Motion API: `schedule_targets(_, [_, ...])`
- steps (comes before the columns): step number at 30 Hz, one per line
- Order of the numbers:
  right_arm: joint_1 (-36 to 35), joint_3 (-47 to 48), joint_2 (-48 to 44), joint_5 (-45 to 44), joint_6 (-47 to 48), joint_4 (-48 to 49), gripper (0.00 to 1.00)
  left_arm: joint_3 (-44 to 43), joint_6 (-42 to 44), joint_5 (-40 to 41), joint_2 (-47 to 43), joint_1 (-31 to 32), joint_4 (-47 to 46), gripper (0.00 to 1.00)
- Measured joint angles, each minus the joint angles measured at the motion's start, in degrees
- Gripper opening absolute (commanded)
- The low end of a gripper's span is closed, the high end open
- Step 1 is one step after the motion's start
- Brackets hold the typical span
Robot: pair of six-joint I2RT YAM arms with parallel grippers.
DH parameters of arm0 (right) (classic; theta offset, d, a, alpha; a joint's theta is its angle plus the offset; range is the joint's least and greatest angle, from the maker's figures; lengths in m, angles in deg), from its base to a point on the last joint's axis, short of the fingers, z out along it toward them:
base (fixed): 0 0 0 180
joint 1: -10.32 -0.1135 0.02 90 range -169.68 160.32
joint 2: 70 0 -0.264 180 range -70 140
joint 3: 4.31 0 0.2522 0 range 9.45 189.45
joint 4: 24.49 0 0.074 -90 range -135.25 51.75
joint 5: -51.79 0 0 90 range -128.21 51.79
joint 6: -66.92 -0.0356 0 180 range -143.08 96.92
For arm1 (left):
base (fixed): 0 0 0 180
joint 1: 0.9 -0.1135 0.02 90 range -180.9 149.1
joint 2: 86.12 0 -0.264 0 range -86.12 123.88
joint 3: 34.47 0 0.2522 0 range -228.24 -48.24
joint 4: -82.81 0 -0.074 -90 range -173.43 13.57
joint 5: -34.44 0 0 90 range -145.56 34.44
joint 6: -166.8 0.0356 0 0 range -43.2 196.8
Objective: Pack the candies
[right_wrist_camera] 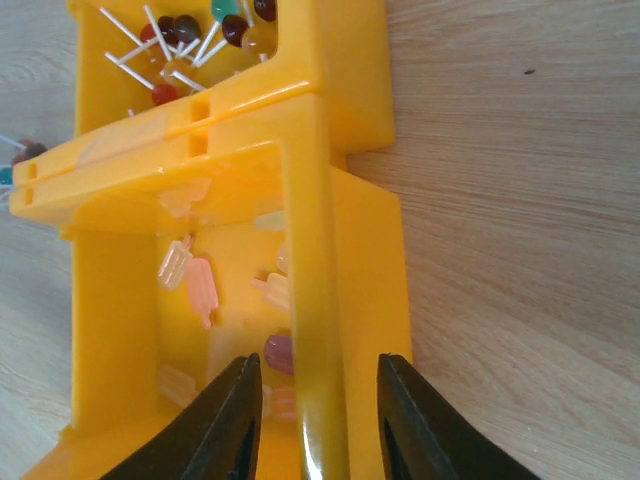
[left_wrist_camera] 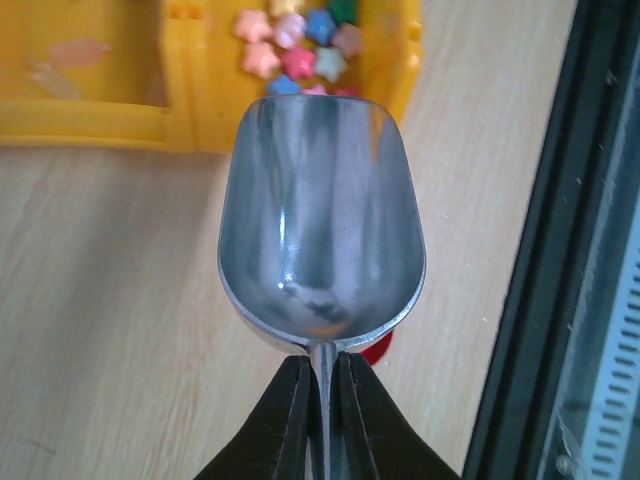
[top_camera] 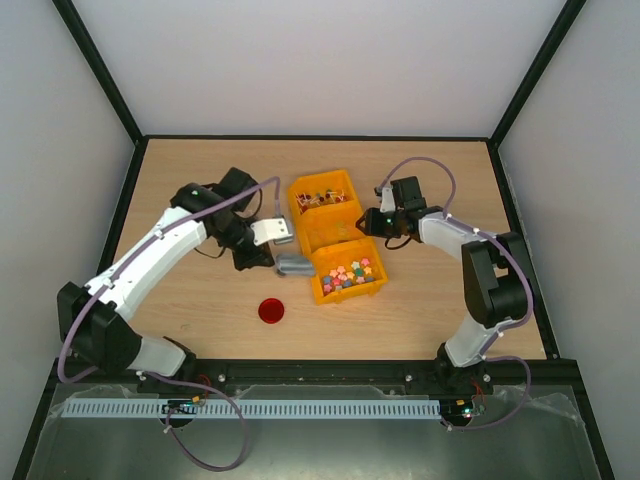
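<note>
The candies (top_camera: 348, 272) are small pastel stars piled in the nearer yellow bin (top_camera: 372, 291); they also show at the top of the left wrist view (left_wrist_camera: 300, 50). My left gripper (left_wrist_camera: 322, 365) is shut on the thin handle of a metal scoop (left_wrist_camera: 320, 215), whose bowl is empty and points at that bin. In the top view the left gripper (top_camera: 266, 261) holds the scoop (top_camera: 293, 265) just left of the bin. My right gripper (right_wrist_camera: 315, 365) is open, its fingers straddling a yellow bin wall (right_wrist_camera: 312, 260) without touching it; it shows in the top view (top_camera: 363, 224).
A red lid (top_camera: 271, 311) lies on the table near the front; its edge peeks from under the scoop (left_wrist_camera: 380, 347). A farther yellow bin (top_camera: 300, 190) holds lollipops (right_wrist_camera: 185, 40). Popsicle-shaped sweets (right_wrist_camera: 200, 285) lie in the bin between the right fingers. A black frame rail (left_wrist_camera: 560, 250) is close.
</note>
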Motion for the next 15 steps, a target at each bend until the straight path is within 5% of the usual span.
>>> schedule_targets(6, [0.44,0.17,-1.27,1.4,1.86,-1.05,0.64,-2.43,-0.2,3.96,3.34,5.79,2.47,0.02])
schedule_targets(15, [4.87,0.17,-7.43,5.44,6.14,-8.68,0.64,-12.17,-2.71,13.33,11.32,13.92,5.35,0.02])
